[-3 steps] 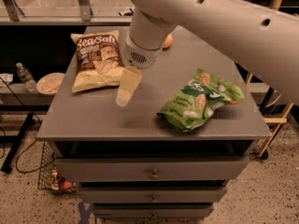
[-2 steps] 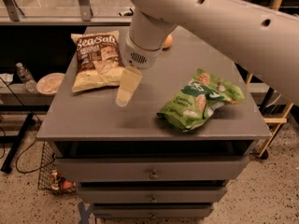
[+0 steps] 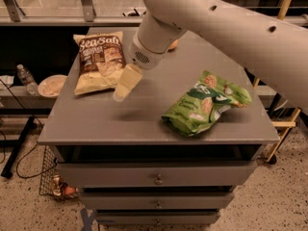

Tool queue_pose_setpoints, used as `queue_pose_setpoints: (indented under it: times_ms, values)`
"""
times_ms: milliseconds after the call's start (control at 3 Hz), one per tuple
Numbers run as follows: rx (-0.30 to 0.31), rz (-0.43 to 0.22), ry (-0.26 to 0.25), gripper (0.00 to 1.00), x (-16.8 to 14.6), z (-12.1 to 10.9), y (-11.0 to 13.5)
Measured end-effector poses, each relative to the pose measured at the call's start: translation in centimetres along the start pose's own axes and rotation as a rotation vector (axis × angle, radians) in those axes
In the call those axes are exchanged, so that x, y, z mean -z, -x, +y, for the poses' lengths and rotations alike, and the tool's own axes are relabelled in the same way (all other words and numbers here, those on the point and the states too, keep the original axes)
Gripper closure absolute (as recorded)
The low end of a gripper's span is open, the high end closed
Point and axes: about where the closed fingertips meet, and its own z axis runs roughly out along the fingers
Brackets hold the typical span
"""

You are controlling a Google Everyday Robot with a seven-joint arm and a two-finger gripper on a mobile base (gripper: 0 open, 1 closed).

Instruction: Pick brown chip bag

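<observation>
The brown chip bag [image 3: 98,61] lies flat on the grey cabinet top [image 3: 144,119] at the far left, with white "Sea Salt" lettering on its dark upper panel and a pale yellow lower part. My gripper [image 3: 126,83] hangs from the big white arm, just right of the bag's lower right corner and a little above the top. Only one pale finger shows; the other is hidden behind it. Nothing is seen held.
A bright green snack bag [image 3: 206,102] lies crumpled at the right of the top. An orange object [image 3: 173,44] peeks out behind the arm. Drawers face front below. A plate [image 3: 51,85] and a bottle [image 3: 26,79] sit on a lower shelf at left.
</observation>
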Motion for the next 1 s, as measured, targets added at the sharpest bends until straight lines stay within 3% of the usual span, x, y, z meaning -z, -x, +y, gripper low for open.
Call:
queue_pose_setpoints:
  times_ms: [333, 1000]
  values:
    - [-0.074, -0.022, -0.018, 0.0, -1.5, -1.3, 0.6]
    - [-0.159, -0.039, -0.032, 0.0, -4.5, -3.1, 2.0]
